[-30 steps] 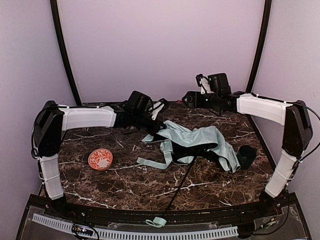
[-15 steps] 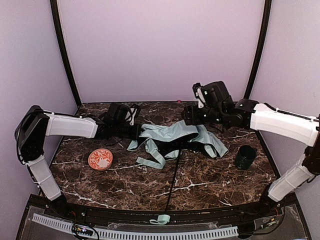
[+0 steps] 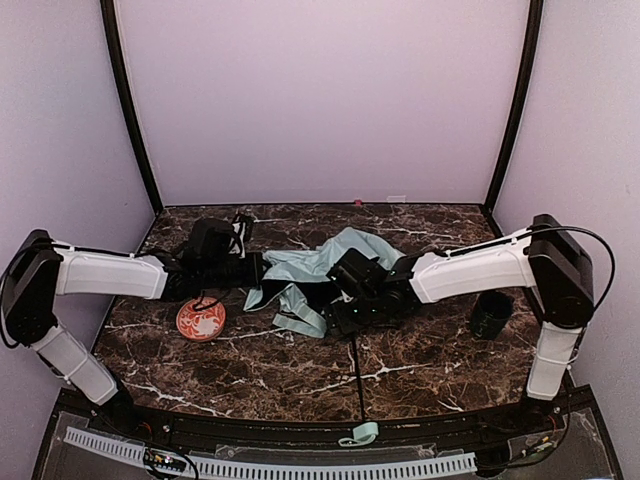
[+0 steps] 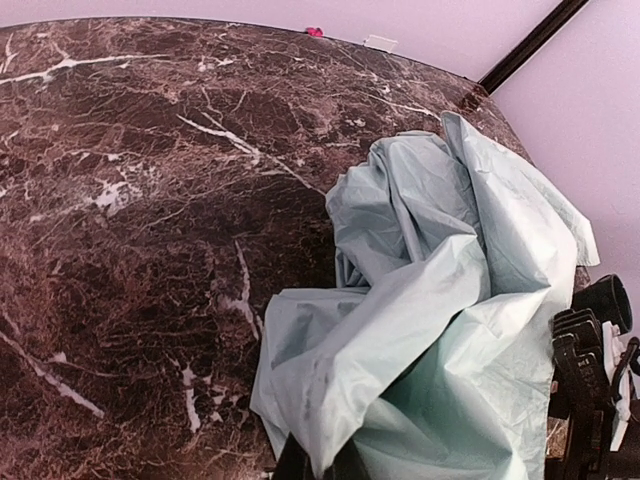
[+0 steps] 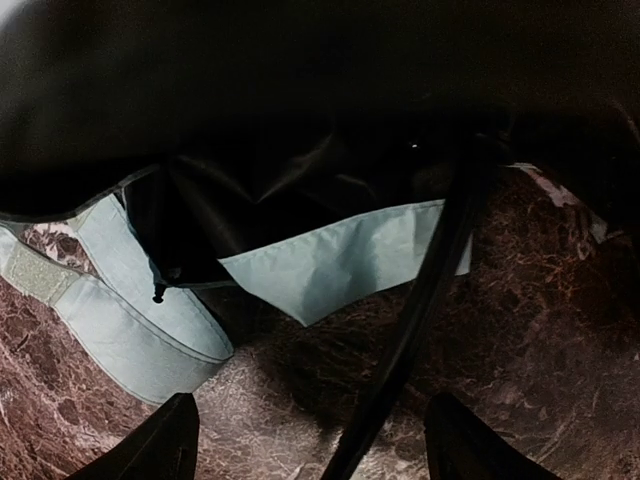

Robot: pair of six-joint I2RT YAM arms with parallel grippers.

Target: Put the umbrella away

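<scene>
Lilac walls close in a dark marble surface (image 3: 250, 370) veined with white.

The left tool (image 3: 246, 269) lies low, pointing toward 3 o'clock, with its jaws pressed together on a fold of the umbrella (image 3: 320, 262). In its wrist view the pale mint cloth runs straight down into the black tool (image 4: 320, 462) at the bottom edge. From there the cloth (image 4: 450, 300) rises in a crumpled heap toward 1 o'clock.

The right tool (image 3: 345, 308) reaches in from 3 o'clock and points down at the near side of the heap. Its jaws stand apart. In its wrist view the thin black shaft (image 5: 420, 300) runs between the two fingers (image 5: 165, 445) of the tool (image 5: 320, 450). I cannot tell whether it touches either one. Above the shaft hangs the black lining, with a mint flap below it. A mint band (image 5: 90, 300) trails off toward 8 o'clock.

Seen from above, the umbrella sits bunched at the middle of the surface, between the two tools. Its band (image 3: 300, 322) lies flat at 7 o'clock of the heap. The shaft (image 3: 357, 380) runs from under the right tool toward 6 o'clock. It ends at the mint handle (image 3: 358, 436), which is past the near edge of the surface.

A dark cup (image 3: 489, 313) stands upright at 3 o'clock of the heap, apart from it. An orange patterned dish (image 3: 201, 320) lies at 7 o'clock of the left tool, near that arm.
</scene>
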